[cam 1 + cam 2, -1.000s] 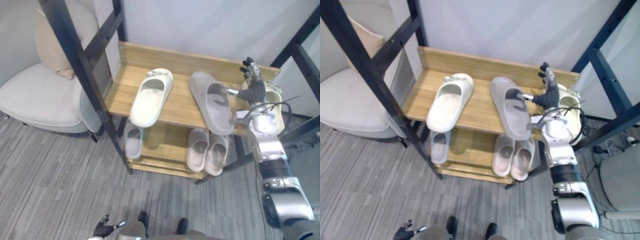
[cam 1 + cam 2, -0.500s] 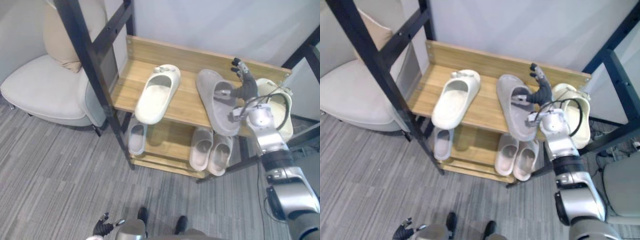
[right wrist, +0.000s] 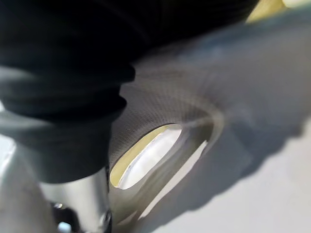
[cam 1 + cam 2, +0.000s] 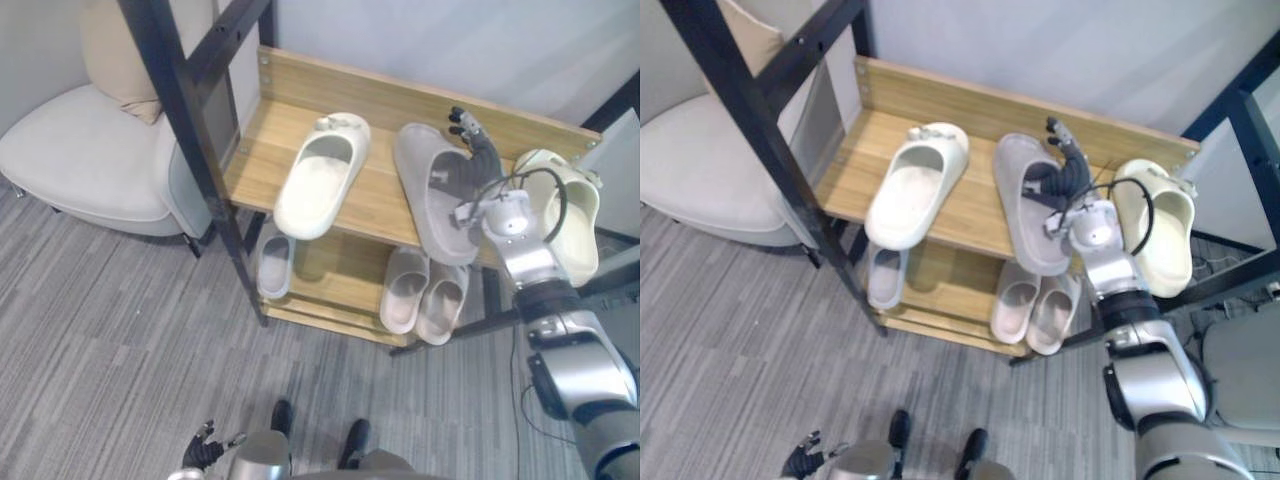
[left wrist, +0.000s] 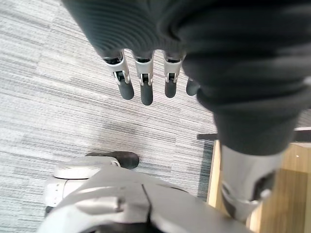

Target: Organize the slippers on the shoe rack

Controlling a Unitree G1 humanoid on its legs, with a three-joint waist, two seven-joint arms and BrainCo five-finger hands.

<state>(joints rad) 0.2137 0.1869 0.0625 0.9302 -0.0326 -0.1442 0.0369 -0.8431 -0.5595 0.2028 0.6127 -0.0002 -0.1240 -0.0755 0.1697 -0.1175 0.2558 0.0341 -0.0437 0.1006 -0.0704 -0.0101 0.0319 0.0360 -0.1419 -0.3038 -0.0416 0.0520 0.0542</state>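
The wooden shoe rack (image 4: 300,92) carries three slippers on its top shelf: a white slipper (image 4: 320,178) on the left, a grey slipper (image 4: 437,232) in the middle and a cream slipper (image 4: 566,215) at the right end. The grey and cream ones overhang the front edge. My right hand (image 4: 478,160) is at the grey slipper's strap, thumb inside the opening and fingers lying over it. The right wrist view has the grey slipper's strap (image 3: 218,87) pressed close against the hand. My left hand (image 5: 141,90) hangs low over the carpet with straight fingers.
On the lower shelf lie a pair of beige slippers (image 4: 425,295) and a small grey slipper (image 4: 272,270). A black metal post (image 4: 195,150) crosses in front of the rack's left end. A white armchair (image 4: 85,160) stands to the left.
My right hand has moved left, uncovering more of the cream slipper. My right hand has settled further onto the grey slipper's strap, and that slipper sits slightly nearer the white one.
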